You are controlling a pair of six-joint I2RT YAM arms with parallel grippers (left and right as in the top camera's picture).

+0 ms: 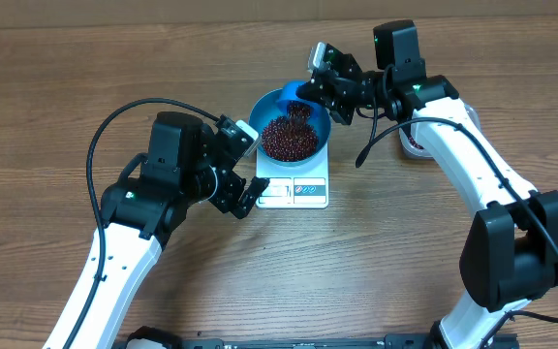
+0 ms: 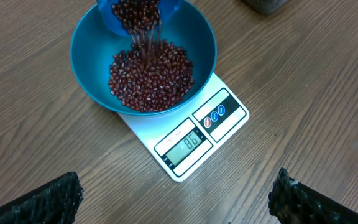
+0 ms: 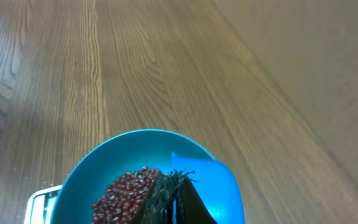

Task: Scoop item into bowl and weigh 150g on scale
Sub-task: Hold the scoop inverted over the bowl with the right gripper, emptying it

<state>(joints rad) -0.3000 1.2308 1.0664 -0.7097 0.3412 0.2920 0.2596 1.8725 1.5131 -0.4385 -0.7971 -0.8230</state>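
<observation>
The right gripper (image 3: 174, 190), clamped on the scoop (image 3: 219, 183), pours beans (image 2: 151, 78) into the part-filled bowl (image 2: 89, 68) on the scale (image 2: 145, 127); the left gripper (image 1: 250, 165) stands wide.

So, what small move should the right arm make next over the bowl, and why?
Probably tip the scoop a little further to empty it. The right gripper holds it tilted over the bowl, beans are falling from it, and some remain inside. The display on the scale seems to show only two digits, so the target looks unreached.
</observation>
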